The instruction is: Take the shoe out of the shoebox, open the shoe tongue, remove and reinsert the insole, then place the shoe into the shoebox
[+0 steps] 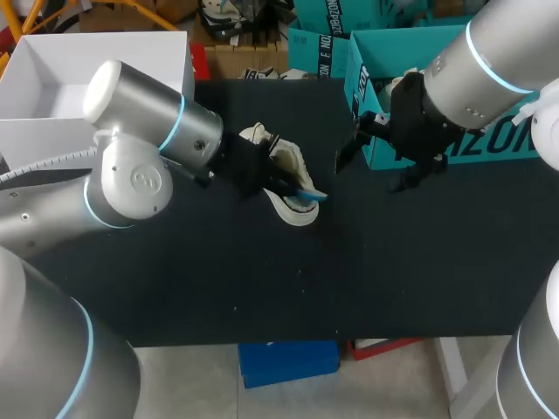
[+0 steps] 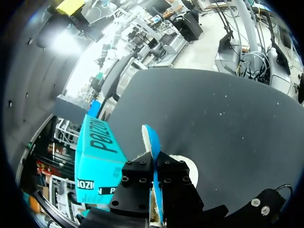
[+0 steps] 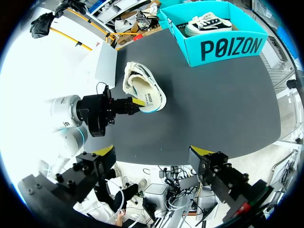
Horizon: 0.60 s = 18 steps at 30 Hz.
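1. Closest to the left wrist camera, the left gripper (image 2: pixel 154 164) has its two black fingers (image 2: pixel 137 175) pressed in from both sides on the blue insole (image 2: pixel 151 140). The insole's thin edge runs up between them and sticks out ahead of the fingers.
2. Just under and ahead of that gripper lies the shoe (image 2: pixel 186 167), cream-white. In the head view it sits near the middle of the black table (image 1: pixel 262 279), outside the shoebox (image 1: pixel 365 87).
3. Seen from the right wrist, the left arm comes in low over the table. Its gripper touches the shoe at its rim, and the blue end of the insole shows there, partly out of the shoe.
4. Over the table hangs the right gripper (image 3: pixel 153 153), between the shoe and the shoebox, touching neither. Its yellow-tipped fingers (image 3: pixel 105 151) stand spread wide with nothing between them.
5. At the table's far right stands the teal shoebox, open, well apart from the cream shoe. A second sneaker (image 3: pixel 209 23) — dark upper, white sole — lies inside it.
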Motion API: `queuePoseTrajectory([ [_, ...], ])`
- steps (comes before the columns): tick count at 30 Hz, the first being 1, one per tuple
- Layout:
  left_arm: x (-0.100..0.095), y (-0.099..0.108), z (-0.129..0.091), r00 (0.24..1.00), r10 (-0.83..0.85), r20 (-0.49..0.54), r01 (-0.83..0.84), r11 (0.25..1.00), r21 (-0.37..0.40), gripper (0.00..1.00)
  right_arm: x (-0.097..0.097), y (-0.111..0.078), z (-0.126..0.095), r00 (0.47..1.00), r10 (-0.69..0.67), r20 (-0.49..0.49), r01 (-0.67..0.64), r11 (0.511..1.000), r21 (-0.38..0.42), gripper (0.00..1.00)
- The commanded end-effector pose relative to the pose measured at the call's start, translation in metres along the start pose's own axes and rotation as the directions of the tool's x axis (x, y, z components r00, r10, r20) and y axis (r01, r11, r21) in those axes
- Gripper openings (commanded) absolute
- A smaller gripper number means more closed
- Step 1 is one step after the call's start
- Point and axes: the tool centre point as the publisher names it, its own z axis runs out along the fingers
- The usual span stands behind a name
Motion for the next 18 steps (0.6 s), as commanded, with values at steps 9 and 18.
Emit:
queuePoseTrajectory([
  [9, 0.01, -0.027, 0.041, 1.0, -0.009, -0.011, 0.01, 0.998, 0.067, 0.0, 0.001, 0.0, 0.001, 1.0, 0.001, 0.002, -0.001, 1.0, 0.0, 1.0],
  [18, 0.011, -0.002, 0.039, 0.999, -0.012, -0.032, 0.012, 1.0, 0.027, 1.0, 0.001, 0.0, 0.001, 1.0, 0.001, 0.002, -0.001, 1.0, 0.0, 1.0],
])
